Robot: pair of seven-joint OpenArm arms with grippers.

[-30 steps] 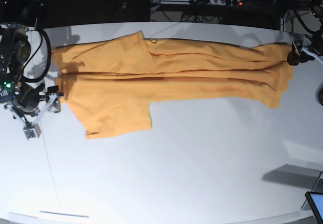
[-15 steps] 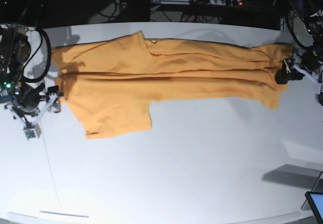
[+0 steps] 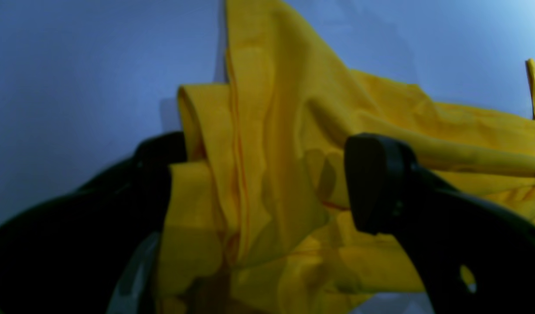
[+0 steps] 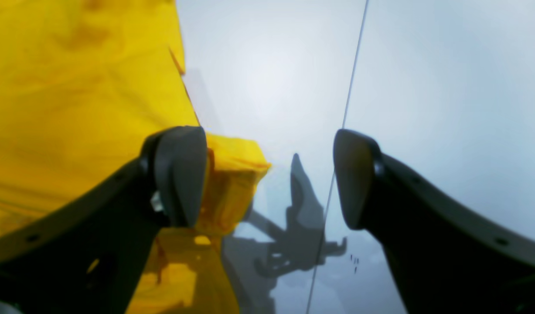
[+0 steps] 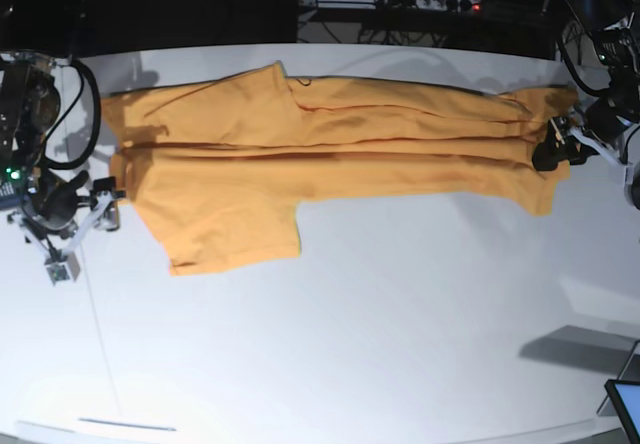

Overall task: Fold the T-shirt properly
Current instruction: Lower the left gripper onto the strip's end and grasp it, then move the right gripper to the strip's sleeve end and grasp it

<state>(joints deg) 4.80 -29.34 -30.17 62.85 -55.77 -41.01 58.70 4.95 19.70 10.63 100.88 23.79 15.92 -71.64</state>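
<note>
The orange-yellow T-shirt (image 5: 330,144) lies stretched sideways across the white table (image 5: 400,314), folded lengthwise, with one sleeve pointing toward the near side. At its right end my left gripper (image 5: 553,154) hovers above the hem. In the left wrist view the left gripper (image 3: 263,174) is open, and bunched folds of the T-shirt (image 3: 271,152) show between its black fingers (image 3: 372,183). At the shirt's left end my right gripper (image 5: 88,226) hovers open. In its wrist view the right gripper (image 4: 267,176) has one finger beside the T-shirt (image 4: 75,87) corner, with bare table in the gap.
A power strip and cables (image 5: 430,2) lie beyond the table's far edge. A screen corner (image 5: 625,404) pokes in at the near right. A thin line (image 5: 100,334) runs over the table near the right gripper.
My left gripper has come down and inward from beyond the shirt's right end to hover above the hem. The right gripper has shifted only slightly.
</note>
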